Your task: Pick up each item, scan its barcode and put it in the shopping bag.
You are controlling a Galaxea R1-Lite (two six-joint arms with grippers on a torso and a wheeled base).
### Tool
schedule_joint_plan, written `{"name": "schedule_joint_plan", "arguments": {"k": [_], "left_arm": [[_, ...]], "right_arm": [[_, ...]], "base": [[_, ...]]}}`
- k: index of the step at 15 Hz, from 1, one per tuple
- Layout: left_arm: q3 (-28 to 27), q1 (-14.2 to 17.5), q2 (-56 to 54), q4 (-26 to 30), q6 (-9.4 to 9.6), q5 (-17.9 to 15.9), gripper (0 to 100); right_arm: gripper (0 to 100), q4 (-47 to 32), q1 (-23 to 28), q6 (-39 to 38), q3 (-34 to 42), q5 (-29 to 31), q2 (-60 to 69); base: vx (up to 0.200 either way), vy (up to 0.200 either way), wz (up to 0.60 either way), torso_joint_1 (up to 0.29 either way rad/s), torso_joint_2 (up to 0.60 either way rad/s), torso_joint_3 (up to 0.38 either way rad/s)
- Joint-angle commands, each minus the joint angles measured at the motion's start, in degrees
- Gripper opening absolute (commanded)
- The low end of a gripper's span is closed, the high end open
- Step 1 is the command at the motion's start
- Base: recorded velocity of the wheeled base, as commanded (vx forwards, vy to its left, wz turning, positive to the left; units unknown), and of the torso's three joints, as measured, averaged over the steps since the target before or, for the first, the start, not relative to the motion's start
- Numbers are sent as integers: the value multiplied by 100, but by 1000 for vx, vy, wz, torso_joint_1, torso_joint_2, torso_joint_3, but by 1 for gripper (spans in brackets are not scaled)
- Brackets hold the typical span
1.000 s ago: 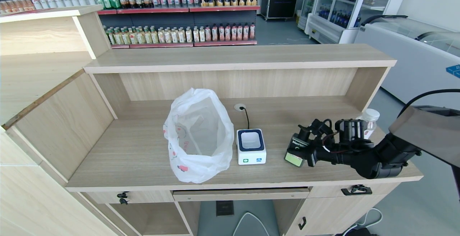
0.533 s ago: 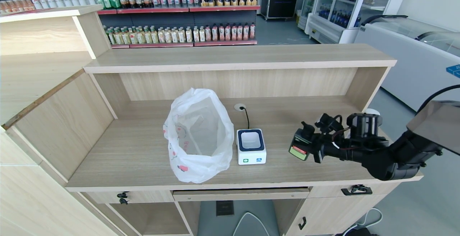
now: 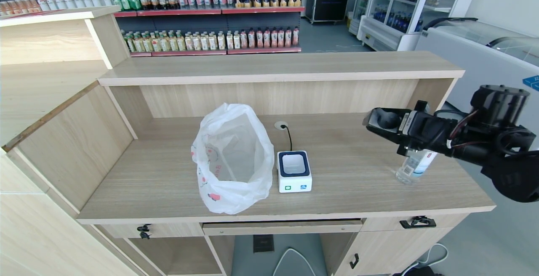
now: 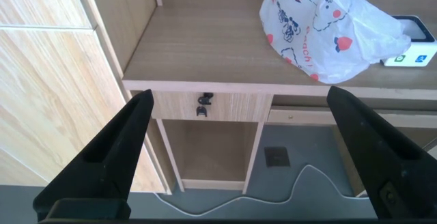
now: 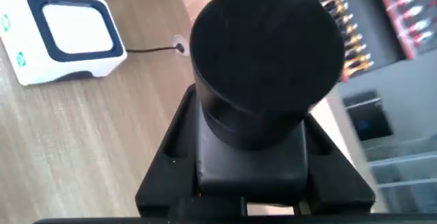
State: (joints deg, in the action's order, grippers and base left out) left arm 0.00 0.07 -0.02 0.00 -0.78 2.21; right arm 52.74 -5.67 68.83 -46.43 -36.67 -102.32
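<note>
Counter's bottle hides behind right tool gripping can.

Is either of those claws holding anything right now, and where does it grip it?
The right gripper clamps a small black container by its two sides, fingers either side. The left gripper is open, holding nothing.

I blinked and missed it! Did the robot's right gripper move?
Yes. The right gripper lifted almost straight up at the right end of the counter, and is now near the clear bottle.
</note>
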Motion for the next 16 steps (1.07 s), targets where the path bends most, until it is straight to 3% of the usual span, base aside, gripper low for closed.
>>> {"name": "schedule_joint_plan", "arguments": {"k": [1, 5, 7, 9, 11, 12, 16], "left_arm": [[0, 1, 2, 0, -1, -1, 100], [0, 1, 2, 0, -1, -1, 100], [0, 1, 2, 0, -1, -1, 100], [0, 1, 2, 0, -1, 8, 100], [0, 1, 2, 0, -1, -1, 100], [0, 1, 2, 0, -1, -1, 100], [0, 1, 2, 0, -1, 8, 100]], "right_arm": [[0, -27, -426, 1142, 513, -253, 1205], [0, 149, -962, 4235, 1075, -323, 2295], [0, 211, -1973, 5510, 1488, -490, 2655], [0, 211, -2334, 6204, 1725, -508, 2875], [0, 220, -2351, 6397, 1884, -517, 3060], [0, 228, -2377, 7013, 2209, -508, 3279], [0, 527, -2870, 7329, 2226, -569, 3218]], "base": [[0, 0, 0, 0, 0, 0], [0, 0, 0, 0, 0, 0], [0, 0, 0, 0, 0, 0], [0, 0, 0, 0, 0, 0], [0, 0, 0, 0, 0, 0], [0, 0, 0, 0, 0, 0], [0, 0, 0, 0, 0, 0]]}}
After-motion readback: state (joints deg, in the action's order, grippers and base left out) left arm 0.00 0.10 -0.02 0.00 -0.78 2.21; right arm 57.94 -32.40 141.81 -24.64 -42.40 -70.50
